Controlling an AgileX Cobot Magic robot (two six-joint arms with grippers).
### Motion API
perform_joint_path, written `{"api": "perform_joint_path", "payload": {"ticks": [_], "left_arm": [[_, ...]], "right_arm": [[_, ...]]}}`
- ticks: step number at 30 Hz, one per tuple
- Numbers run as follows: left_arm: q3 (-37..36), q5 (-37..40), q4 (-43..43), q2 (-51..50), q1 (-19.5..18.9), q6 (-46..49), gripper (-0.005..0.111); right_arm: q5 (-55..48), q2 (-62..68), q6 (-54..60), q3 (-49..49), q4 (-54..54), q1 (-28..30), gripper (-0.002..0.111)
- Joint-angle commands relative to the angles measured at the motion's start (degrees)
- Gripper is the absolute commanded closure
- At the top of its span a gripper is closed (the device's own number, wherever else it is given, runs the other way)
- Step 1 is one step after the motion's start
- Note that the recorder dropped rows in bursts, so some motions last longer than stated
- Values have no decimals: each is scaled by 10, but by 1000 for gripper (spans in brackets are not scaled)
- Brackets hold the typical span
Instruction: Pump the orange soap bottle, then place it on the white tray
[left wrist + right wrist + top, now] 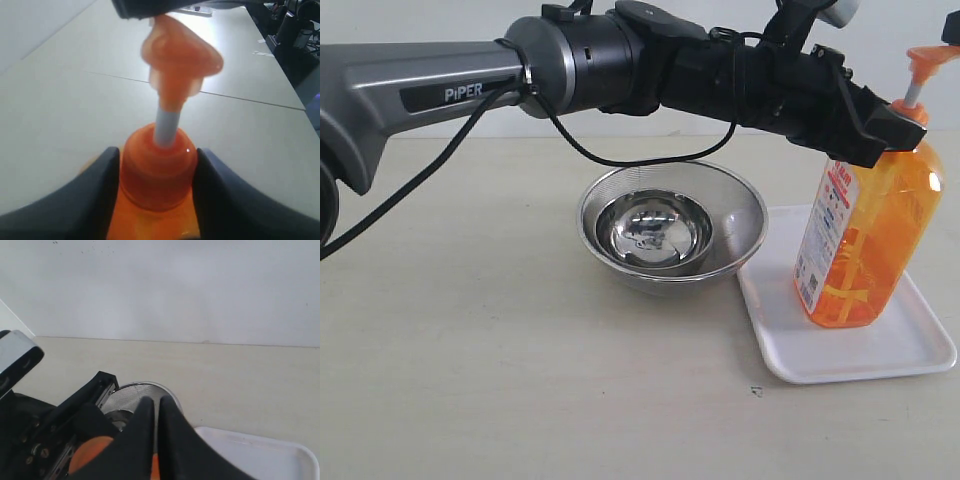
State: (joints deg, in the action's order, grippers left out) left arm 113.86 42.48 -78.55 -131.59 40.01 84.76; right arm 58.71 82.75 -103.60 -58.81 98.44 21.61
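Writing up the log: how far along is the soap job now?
The bottle already stands on the tray. In hand: left gripper clamps its neck; the shut right gripper sits over the raised pump head. Whether it was pumped is unclear; releasing is left.

Left arm (pixel 610 50) above steel bowl (pixel 745 212) beside white tray (pixel 850 362); orange soap bottle (pixel 872 240) on tray; table (pixel 500 390) front open.
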Motion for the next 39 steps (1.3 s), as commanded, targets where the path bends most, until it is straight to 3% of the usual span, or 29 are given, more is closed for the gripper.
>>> {"api": "perform_joint_path", "payload": {"ticks": [1,15,39], "left_arm": [[1,10,0,2,6,-16,102],[1,10,0,2,6,-16,102],[1,15,0,2,6,-16,102]], "right_arm": [[13,-2,-10,5,15,-1,108],[32,-4,-27,10,15,-1,108],[-30,-63,-38,59,15,-1,108]]}}
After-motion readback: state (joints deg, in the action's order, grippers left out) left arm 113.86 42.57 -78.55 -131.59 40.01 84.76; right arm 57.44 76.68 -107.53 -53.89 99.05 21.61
